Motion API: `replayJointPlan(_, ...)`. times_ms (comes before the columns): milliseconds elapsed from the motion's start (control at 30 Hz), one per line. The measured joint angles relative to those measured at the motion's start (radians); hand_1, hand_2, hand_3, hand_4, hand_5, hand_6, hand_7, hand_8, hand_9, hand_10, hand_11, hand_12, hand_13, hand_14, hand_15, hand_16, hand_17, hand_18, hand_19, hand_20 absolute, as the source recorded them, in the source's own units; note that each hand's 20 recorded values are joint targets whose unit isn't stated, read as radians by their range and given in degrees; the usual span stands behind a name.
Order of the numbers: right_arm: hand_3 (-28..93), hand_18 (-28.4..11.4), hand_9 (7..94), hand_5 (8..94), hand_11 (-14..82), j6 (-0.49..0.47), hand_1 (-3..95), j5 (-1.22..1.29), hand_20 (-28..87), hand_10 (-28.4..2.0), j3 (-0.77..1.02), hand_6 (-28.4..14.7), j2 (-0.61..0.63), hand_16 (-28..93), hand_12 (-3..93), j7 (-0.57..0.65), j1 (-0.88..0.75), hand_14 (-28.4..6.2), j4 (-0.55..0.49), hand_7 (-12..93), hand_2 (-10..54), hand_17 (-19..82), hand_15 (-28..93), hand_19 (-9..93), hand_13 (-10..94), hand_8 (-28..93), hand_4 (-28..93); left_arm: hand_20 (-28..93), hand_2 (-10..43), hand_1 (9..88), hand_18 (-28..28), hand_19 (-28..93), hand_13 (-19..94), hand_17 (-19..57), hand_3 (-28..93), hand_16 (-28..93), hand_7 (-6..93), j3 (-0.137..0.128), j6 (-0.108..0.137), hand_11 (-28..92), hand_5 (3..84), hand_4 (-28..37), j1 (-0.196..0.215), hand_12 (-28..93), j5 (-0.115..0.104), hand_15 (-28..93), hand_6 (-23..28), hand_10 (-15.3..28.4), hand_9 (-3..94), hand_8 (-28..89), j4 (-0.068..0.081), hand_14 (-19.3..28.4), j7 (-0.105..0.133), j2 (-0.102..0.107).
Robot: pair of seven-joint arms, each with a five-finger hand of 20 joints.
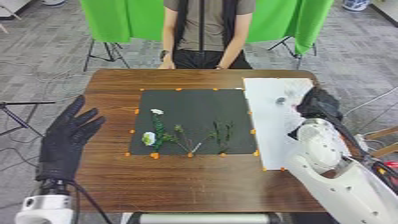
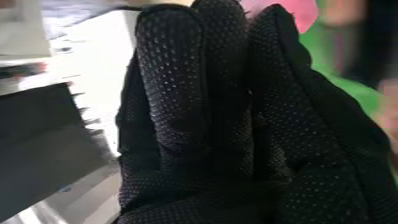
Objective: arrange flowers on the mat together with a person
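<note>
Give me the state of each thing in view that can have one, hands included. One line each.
Left hand: open, fingers spread.
Right hand: closed.
Small white flower: in bloom, lying on the mat.
Large white flower: in bloom, lying on the mat.
Green stems: lying on the mat.
Mat: spread flat.
White sheet: spread flat.
Green cloth: hanging.

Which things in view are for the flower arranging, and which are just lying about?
For the job:
- dark mat
- white flowers
- green stems
- left hand
- right hand

Probably just about:
- white sheet
- orange pieces
- green cloth
- black stand
</note>
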Motion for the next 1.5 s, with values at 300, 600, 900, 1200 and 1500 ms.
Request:
replayJointPlan(300,61,-13.4,93.7,83.2,12.9,0.013,61.3,0.173,12,-5.2,-0.204,3.6,-0.127,25,32.8,-0.312,0.205,-2.8,-0.055,21,-9.5,26,47,75,84,-3,-28,3,5.4,21.1,26.0,55,26,-6.7,78,-5,7.9,-0.015,-0.001,19,32.5,-27.8,0.016,11,-0.03,36,5.0,17.3,34.5,-8,-0.002,23.8,0.019,-0.016)
replayJointPlan(600,60,-13.9,93.7,82.6,15.0,-0.089,60.6,0.21,14,-5.0,-0.425,4.8,-0.301,27,32.7,-0.441,0.362,-2.7,0.05,23,-9.5,24,49,72,81,-4,-28,3,5.4,21.0,26.0,55,26,-6.7,78,-5,7.9,-0.006,-0.005,19,32.6,-27.8,-0.005,11,-0.034,36,5.0,17.3,34.5,-8,0.002,23.7,0.018,-0.004)
replayJointPlan(900,59,-15.7,91.6,80.8,25.2,-0.126,58.7,0.216,20,-5.0,-0.565,6.0,-0.347,21,30.5,-0.464,0.406,-3.6,0.116,23,-9.5,22,58,68,79,-6,-28,2,5.4,21.1,25.9,54,27,-6.6,78,-6,7.8,-0.003,-0.023,19,32.6,-27.8,-0.045,11,-0.031,38,5.1,17.4,34.6,-8,0.014,24.1,-0.005,-0.001)
replayJointPlan(1200,56,-16.8,87.8,75.5,31.7,-0.202,54.6,0.136,22,-6.8,-0.617,5.4,-0.352,20,25.9,-0.446,0.424,-4.6,0.145,20,-9.5,21,61,66,76,-8,-28,2,5.4,21.3,25.9,54,27,-6.6,78,-6,8.0,0.011,-0.026,19,32.6,-27.6,-0.067,11,-0.031,37,4.9,17.4,34.7,-8,0.024,23.8,-0.006,0.008)
replayJointPlan(1500,65,-18.0,87.9,70.8,39.0,-0.27,44.9,0.079,23,-7.6,-0.627,4.9,-0.355,18,19.2,-0.4,0.433,-5.6,0.149,18,-9.5,21,66,66,76,-10,-28,3,5.4,21.5,26.7,57,28,-5.5,78,-6,8.1,0.016,-0.03,19,32.6,-27.1,-0.076,11,-0.03,38,5.0,17.5,34.7,-8,0.027,24.3,-0.01,0.009)
